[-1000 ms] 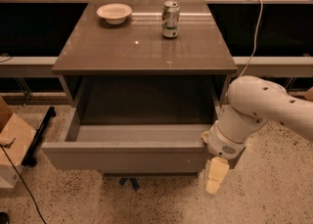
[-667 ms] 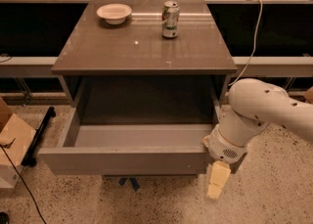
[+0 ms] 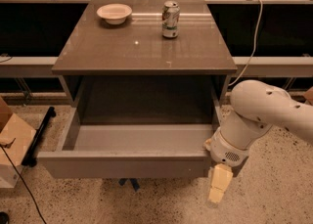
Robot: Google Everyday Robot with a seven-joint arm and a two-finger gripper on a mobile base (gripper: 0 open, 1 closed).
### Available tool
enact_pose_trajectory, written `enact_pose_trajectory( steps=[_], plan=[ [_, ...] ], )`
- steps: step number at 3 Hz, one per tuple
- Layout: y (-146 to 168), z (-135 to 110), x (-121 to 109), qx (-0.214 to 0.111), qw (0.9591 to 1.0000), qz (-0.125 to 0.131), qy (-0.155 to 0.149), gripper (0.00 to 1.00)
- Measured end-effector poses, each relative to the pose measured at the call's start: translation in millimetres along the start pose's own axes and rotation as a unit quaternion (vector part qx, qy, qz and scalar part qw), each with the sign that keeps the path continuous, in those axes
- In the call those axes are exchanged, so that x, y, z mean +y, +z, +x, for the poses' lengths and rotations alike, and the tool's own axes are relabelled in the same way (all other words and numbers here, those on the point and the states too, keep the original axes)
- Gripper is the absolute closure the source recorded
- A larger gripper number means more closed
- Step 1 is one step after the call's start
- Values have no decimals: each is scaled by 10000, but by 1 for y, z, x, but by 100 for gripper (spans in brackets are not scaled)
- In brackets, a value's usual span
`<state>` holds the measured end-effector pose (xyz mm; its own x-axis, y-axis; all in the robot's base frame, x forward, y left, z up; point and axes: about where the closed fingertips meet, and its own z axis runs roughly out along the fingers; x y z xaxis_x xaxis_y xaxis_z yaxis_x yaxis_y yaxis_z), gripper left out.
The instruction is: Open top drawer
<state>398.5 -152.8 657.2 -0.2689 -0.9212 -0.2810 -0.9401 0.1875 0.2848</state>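
The top drawer (image 3: 127, 164) is a wide grey drawer with a plain flat front. It stands pulled far out from under the grey table top (image 3: 142, 47), and its grey inside (image 3: 142, 137) shows nothing in it. My gripper (image 3: 216, 181) is at the drawer's right front corner, hanging down past the front panel's right end. The white arm (image 3: 264, 115) comes in from the right. No other drawers show in this view.
A white bowl (image 3: 114, 12) and a drink can (image 3: 170, 19) stand on the table top's far side. A cardboard box (image 3: 12, 145) and a black bar (image 3: 39, 135) lie on the speckled floor at left. A white cable (image 3: 254, 37) hangs at right.
The drawer has slid a little farther out toward the camera. My gripper has moved the same way, staying at its right front corner.
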Motion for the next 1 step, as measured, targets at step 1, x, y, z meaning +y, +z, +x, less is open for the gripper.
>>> enact_pose_trajectory(
  steps=[1],
  plan=[
    [0,0,0,0,10000,0,0,0]
  ],
)
